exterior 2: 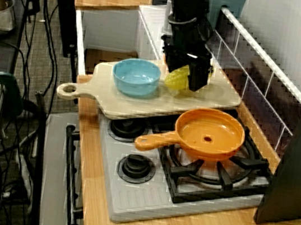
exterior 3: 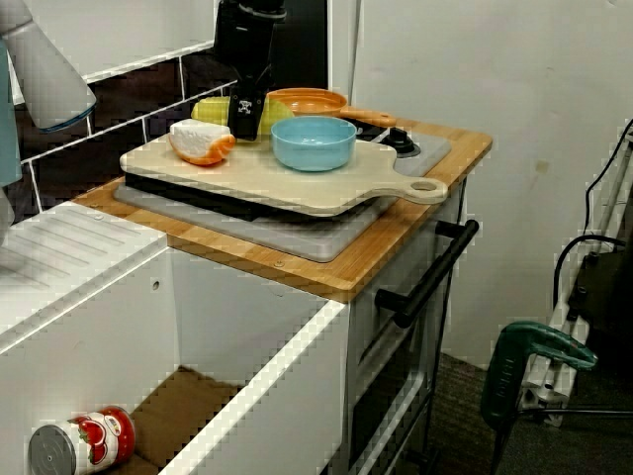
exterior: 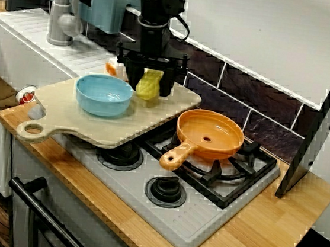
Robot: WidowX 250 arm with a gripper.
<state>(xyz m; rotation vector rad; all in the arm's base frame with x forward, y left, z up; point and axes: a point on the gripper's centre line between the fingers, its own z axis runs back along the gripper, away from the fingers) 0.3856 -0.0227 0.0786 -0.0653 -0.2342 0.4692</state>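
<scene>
Evidently the cutting board (exterior: 81, 125) bridged the stove (exterior: 202, 218) to bed the yellow corn cob (exterior: 148, 84) beside the blue bowl (exterior: 104, 94), where the gripper (exterior: 148, 92) straddled it, clamped or not I couldn't tell.

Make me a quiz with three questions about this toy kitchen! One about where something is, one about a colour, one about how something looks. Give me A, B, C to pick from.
1. Where is the yellow corn?
A. on the cutting board
B. on the floor
C. under the table

2. What colour is the pan on the stove?
A. green
B. orange
C. purple

3. The blue bowl is
A. empty
B. full of soup
C. upside down

Answers:
1 A, the corn lies on the board next to the bowl.
2 B, the pan and its handle are orange all over.
3 A, the bowl faces up and its inside is bare.
</scene>
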